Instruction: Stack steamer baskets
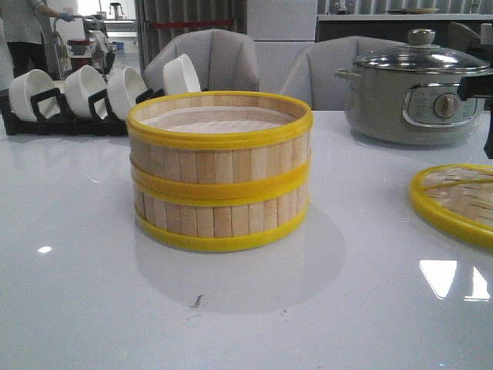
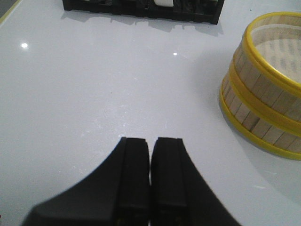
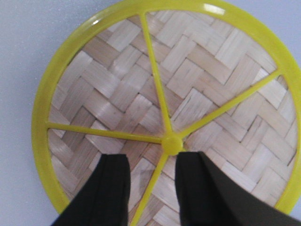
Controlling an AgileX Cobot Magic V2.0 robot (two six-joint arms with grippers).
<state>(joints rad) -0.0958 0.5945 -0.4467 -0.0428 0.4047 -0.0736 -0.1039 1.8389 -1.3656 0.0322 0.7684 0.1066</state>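
While grey padded chairs (image 1: 208, 58) line the glossy white table (image 1: 77, 270), two round bamboo-slat steamer baskets with yellow rims (image 1: 219, 173) sit stacked beside the closed left gripper (image 2: 150, 155); the right gripper (image 3: 151, 176) hovers parted over the flat woven yellow-rimmed lid (image 3: 188, 89).

Nothing here can be read: the electric pot (image 1: 416, 96) has a control panel with a dial, but any markings on it are too small and blurred to make out.

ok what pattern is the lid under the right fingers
Woven light-bamboo herringbone with yellow rim and spokes on the lid; clearest in the right wrist view.
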